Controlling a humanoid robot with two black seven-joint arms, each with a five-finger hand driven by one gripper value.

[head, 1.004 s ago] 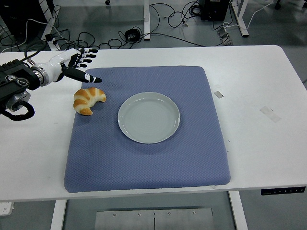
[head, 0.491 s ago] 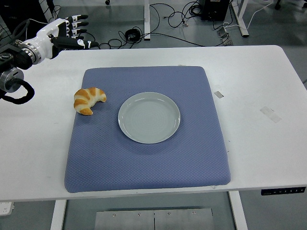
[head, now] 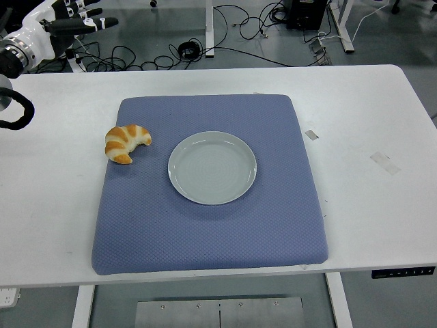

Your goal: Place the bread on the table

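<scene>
Bread well below left hand

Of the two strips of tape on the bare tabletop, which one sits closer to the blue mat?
The smaller strip of tape, just off the mat on its right edge. The longer strip of tape lies farther right, out on the white table.

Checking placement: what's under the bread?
The bread lies across the left edge of the blue mat, part over the white table. The surface right beneath it is covered. The plate stays apart, empty.
</scene>
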